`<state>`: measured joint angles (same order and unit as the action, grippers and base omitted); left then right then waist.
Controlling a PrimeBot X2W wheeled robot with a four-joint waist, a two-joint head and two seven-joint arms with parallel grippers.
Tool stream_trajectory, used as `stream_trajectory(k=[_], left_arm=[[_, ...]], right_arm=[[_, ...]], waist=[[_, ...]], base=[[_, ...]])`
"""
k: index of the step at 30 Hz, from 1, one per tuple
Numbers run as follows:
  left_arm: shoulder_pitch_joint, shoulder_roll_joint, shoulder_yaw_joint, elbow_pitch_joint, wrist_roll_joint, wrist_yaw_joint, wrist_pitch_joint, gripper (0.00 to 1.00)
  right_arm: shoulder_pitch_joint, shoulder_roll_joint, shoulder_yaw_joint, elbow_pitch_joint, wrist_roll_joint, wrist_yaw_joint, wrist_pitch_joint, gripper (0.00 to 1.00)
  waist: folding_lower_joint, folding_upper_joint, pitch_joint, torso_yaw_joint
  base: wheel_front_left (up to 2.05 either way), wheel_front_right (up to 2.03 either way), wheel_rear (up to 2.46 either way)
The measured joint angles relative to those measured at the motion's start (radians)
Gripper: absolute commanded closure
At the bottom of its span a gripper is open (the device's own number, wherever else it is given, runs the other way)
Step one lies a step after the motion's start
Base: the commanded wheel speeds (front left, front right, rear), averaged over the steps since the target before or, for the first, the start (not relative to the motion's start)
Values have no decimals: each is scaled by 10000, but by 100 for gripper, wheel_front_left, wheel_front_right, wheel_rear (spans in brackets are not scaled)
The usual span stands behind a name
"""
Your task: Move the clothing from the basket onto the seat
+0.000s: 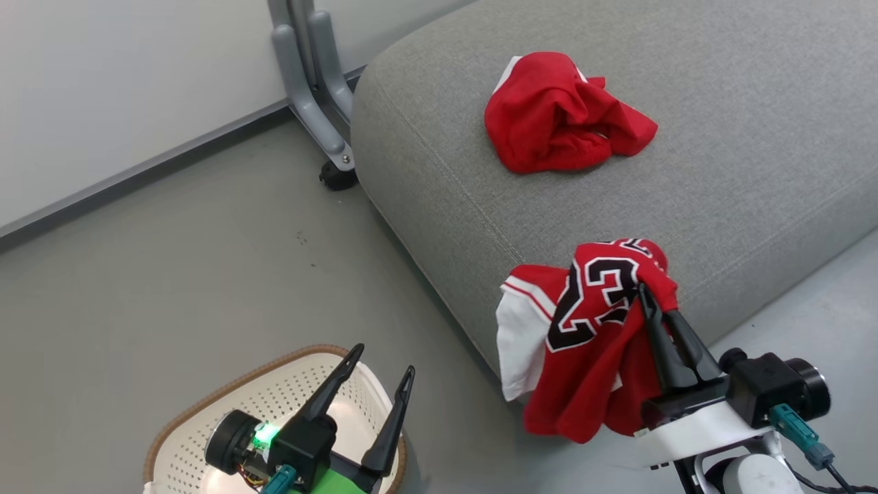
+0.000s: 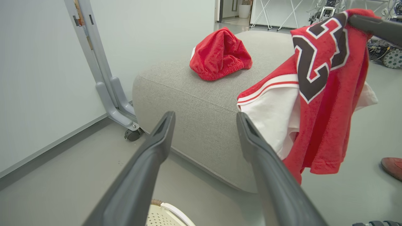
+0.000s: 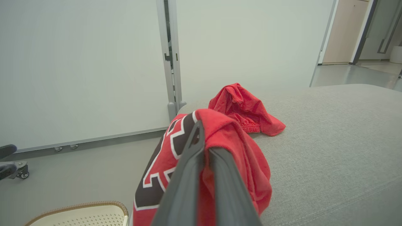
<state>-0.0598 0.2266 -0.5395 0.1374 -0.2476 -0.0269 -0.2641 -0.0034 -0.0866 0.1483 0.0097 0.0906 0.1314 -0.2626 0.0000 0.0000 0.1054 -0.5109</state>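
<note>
A red jersey (image 1: pixel 603 329) with black-and-white numbers hangs in the air beside the front edge of the grey seat (image 1: pixel 720 171). My right gripper (image 1: pixel 645 291) is shut on its top fold; in the right wrist view the fingers (image 3: pixel 191 163) pinch the jersey (image 3: pixel 238 147). A second red garment (image 1: pixel 559 113) lies crumpled on the seat's top. My left gripper (image 1: pixel 384 360) stands open above the cream basket (image 1: pixel 206 418), holding nothing. The left wrist view shows the jersey (image 2: pixel 326 94) hanging at right, the garment (image 2: pixel 220 55) on the seat (image 2: pixel 194 106).
A grey wheeled stand leg (image 1: pixel 312 82) stands by the wall at the seat's left corner. Bare grey floor (image 1: pixel 206 274) lies between basket and seat. A person's shoe (image 2: pixel 392 166) shows at the right edge of the left wrist view.
</note>
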Motion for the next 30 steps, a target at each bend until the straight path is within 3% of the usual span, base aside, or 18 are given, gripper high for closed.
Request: stream_trajectory(k=[7, 16, 23, 27, 30], left_arm=[[-460, -25, -324, 426, 389, -575, 0, 0], [-830, -98, -345, 543, 566, -775, 0, 0], [-1181, 138, -412, 88, 1185, -669, 0, 0], [-1489, 190, -453, -63, 1269, -706, 0, 0], [-1724, 263, -516, -144, 1315, -759, 0, 0]], right_arm=[[407, 217, -685, -545, -151, -2, 0, 100], [183, 351, -802, -809, -31, -2, 0, 100], [-1699, 303, -1154, -1275, -54, 0, -2, 100], [-3263, -67, -1885, -1498, -105, 0, -2, 100], [-4671, -713, -2341, -1308, -182, 0, -2, 100]], waist=[[0, 0, 726, -345], [0, 0, 1545, -509], [1, 0, 2256, -407], [1, 0, 2662, -68], [1, 0, 2995, 276]], base=[[0, 0, 0], [0, 0, 0], [0, 0, 0], [0, 0, 0], [0, 0, 0]])
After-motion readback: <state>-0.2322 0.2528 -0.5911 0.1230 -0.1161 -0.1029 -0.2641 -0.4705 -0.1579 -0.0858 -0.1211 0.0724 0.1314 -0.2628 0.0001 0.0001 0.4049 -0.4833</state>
